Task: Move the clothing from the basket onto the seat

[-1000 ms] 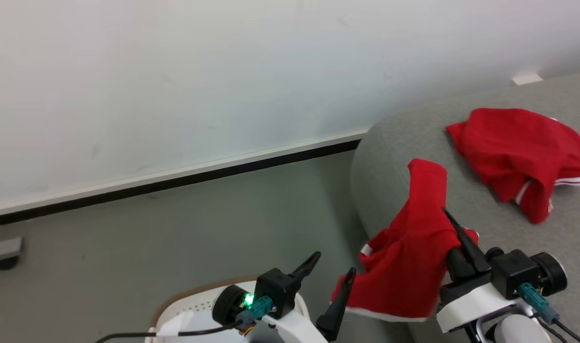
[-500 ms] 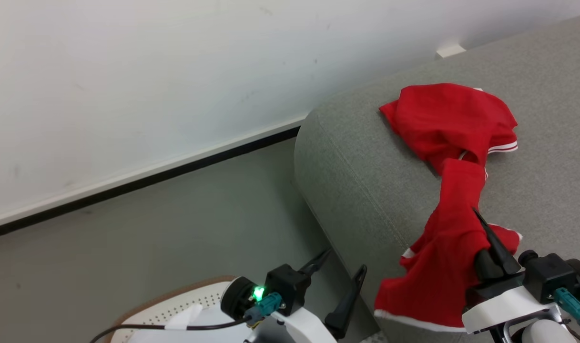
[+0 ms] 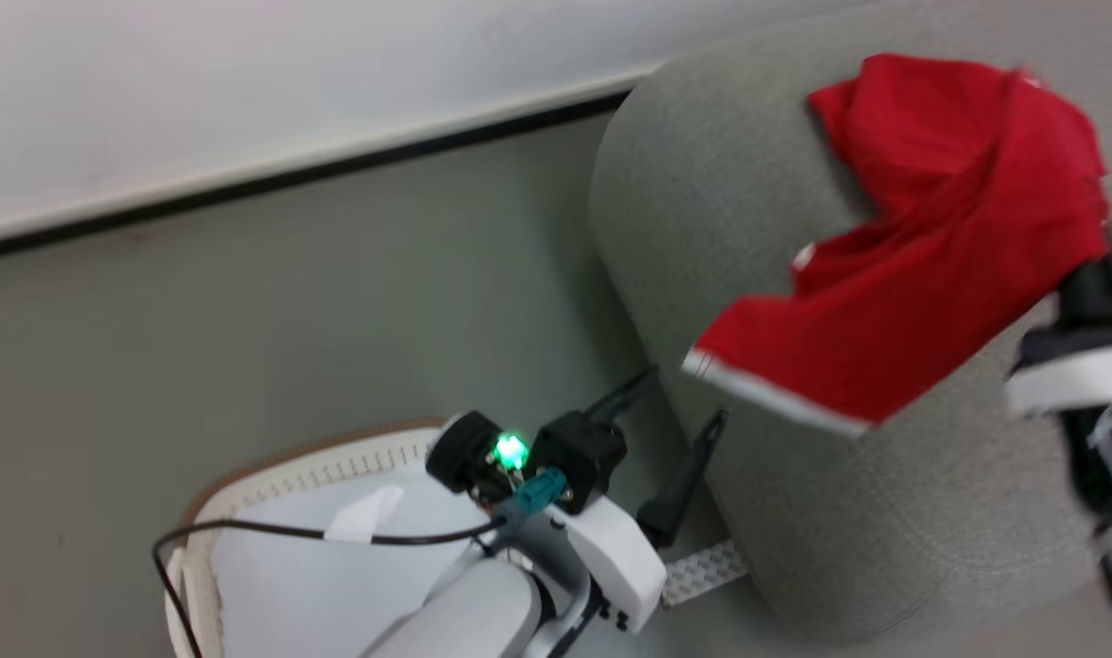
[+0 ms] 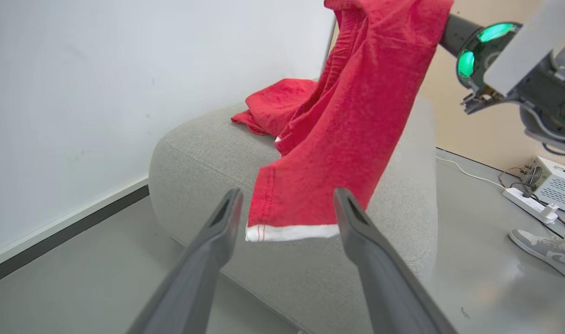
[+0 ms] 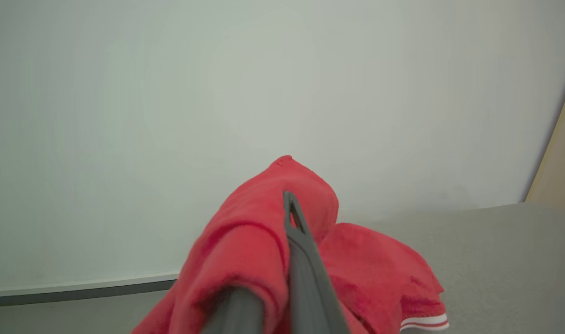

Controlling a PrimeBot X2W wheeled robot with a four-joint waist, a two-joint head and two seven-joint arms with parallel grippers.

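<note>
Clothing (image 3: 884,311): soft red fabric (white hem) | right pincer (image 5: 289,202) clamps it | left pincer (image 3: 683,395) wide

the head camera has tipped down and swung, so more of the basket (image 3: 272,475) now shows at the bottom of its view. the right gripper (image 5: 289,204) has carried the held red garment (image 3: 884,311) from beside the rounded end of the seat (image 3: 702,183) further over it, until it overlaps the other red garment (image 4: 273,104) lying there. the held cloth, which hung limp, now streams out sideways, its white hem (image 3: 766,397) trailing.
</note>
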